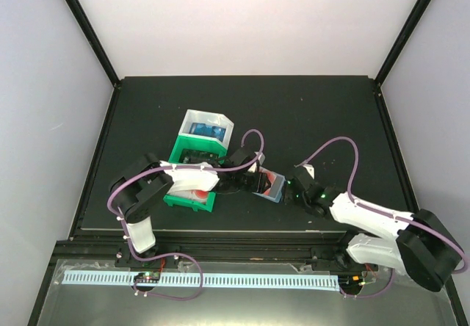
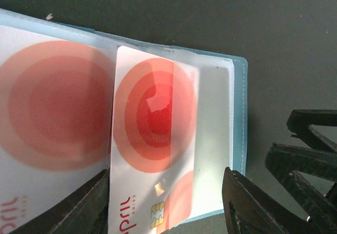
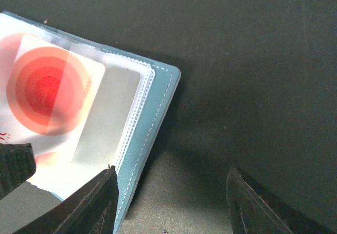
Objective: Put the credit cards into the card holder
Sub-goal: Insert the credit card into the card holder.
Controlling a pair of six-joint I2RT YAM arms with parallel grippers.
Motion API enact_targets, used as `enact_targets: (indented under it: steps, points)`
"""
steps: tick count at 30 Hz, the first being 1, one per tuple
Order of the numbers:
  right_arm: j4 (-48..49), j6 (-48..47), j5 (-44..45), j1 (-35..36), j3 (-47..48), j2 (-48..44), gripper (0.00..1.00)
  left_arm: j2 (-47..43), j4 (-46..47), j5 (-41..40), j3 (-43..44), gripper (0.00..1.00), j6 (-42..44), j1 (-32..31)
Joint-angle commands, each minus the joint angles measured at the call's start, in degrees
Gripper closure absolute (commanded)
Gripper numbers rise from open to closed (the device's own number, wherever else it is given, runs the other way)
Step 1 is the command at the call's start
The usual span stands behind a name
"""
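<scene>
The red-and-white credit card [image 2: 156, 139] reads "pril", its start cut off.

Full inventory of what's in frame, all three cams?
Teal-blue folding card holder: 1, open on the mat between the grippers.
Red-and-white plastic credit cards: at least 3 visible, 2 of them in the holder's clear sleeves; one seems only partly in.
White plastic bin: 1, behind the green bin, something blue inside.
Green plastic bin: 1, left of the holder, partly under the left arm.
Black table mat: 1.
Left gripper: open, over the cards.
Right gripper: open, at the holder's edge.
</scene>
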Motion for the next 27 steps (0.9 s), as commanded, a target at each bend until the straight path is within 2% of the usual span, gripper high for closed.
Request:
enact_targets:
  steps: [1,6,11,18,27]
  points:
    - [4.59,1.14,-2.22,-0.42,-0.89,1.91,0.42,0.18,-3.58,-1.61,3.02,0.44,5.33,-0.91]
    - [7.16,0.56,-3.80,-0.59,-0.98,4.30,0.44,0.75,-5.88,-4.91,4.59,0.50,11.37,-2.80]
    - [8.66,0.02,-4.89,-0.97,-1.23,5.66,0.46,2.31,-8.49,-4.40,6.21,0.51,14.56,-3.01]
    - [8.79,-0.26,-5.07,-1.58,-1.06,5.63,0.47,0.79,-12.00,-4.71,7.53,0.43,15.38,-3.02]
    - [8.92,-0.22,-5.30,-1.55,-0.76,5.87,0.48,-3.16,-14.91,-5.04,6.73,0.35,11.85,-3.18]
